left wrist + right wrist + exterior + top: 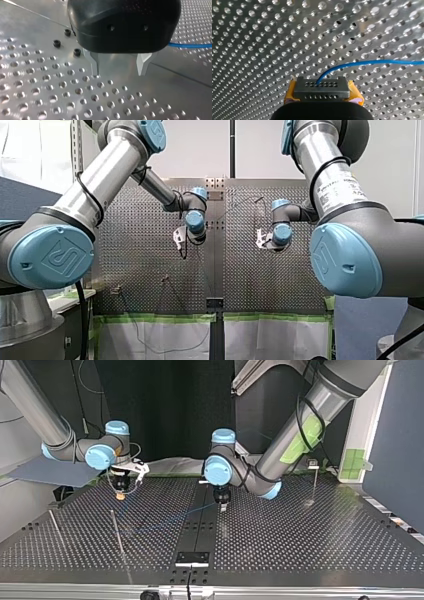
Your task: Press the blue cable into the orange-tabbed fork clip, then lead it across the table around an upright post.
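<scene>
Over the table (300,550), my right gripper (322,87) pinches the blue cable (374,61) at its end. The cable runs sideways along the surface toward my left gripper (119,72), which hangs spread and empty, just in front of the cable.

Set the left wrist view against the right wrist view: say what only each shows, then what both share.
Left wrist only: my left gripper, open and empty, plus black screws. Right wrist only: my right gripper, yellow-padded, shut on the blue cable. Both: that blue cable and the perforated table.
</scene>
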Robot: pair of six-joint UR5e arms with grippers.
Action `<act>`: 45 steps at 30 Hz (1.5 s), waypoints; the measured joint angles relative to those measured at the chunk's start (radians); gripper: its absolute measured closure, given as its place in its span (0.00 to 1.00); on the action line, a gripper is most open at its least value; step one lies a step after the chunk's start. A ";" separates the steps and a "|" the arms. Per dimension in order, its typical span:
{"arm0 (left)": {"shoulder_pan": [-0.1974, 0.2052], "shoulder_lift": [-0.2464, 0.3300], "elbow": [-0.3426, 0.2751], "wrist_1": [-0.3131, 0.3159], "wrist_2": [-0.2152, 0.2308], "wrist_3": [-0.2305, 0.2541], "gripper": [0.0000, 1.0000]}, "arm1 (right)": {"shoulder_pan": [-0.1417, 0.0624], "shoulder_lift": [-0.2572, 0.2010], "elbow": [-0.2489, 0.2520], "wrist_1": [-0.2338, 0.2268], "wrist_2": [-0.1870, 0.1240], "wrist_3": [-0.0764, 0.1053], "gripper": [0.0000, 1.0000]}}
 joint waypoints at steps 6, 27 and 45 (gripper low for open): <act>0.005 -0.001 -0.039 0.035 -0.044 -0.008 0.22 | -0.002 0.018 0.007 -0.018 0.001 -0.001 1.00; 0.047 -0.002 -0.147 0.058 -0.146 -0.027 0.22 | -0.008 0.048 0.007 -0.028 0.003 -0.004 1.00; 0.070 -0.001 -0.304 0.140 -0.154 -0.018 0.19 | -0.017 0.104 0.008 -0.037 0.006 -0.006 1.00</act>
